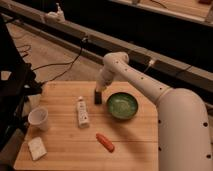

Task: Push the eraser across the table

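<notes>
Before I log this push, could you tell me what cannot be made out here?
Camera view: gripper just above the eraser, contact between them too small to tell.
Camera view: table's near right corner, hidden by the robot arm.
Camera view: white bar's markings, too small.

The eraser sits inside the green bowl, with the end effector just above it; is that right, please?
Not quite: the eraser lies on the table beside the green bowl, not inside it. The end effector is indeed just above the eraser, as the camera view shows.
</notes>
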Controlling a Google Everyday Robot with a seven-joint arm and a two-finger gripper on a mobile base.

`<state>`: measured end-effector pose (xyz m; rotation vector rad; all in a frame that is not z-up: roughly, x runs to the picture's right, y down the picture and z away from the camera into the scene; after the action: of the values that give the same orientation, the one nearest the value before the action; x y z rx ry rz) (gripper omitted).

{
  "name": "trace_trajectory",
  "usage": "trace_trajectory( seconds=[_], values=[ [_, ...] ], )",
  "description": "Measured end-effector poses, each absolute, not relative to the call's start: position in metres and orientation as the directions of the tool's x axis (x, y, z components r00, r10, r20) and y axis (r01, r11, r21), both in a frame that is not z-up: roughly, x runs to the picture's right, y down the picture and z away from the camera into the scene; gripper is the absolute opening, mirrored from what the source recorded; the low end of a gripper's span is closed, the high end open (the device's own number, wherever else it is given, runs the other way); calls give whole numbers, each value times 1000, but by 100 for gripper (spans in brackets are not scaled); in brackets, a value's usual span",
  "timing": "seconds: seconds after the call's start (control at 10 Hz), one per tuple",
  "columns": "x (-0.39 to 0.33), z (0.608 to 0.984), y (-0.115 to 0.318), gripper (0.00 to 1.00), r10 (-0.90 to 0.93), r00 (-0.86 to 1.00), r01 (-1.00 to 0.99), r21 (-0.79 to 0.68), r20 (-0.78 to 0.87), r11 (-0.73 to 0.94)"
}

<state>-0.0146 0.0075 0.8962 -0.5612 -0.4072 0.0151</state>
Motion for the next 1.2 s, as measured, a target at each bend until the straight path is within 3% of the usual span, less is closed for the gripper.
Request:
trace_trajectory(
  seconds=[1.2],
  values=[
    [23,960,36,0,292,920,-68,-625,263,778]
  ],
)
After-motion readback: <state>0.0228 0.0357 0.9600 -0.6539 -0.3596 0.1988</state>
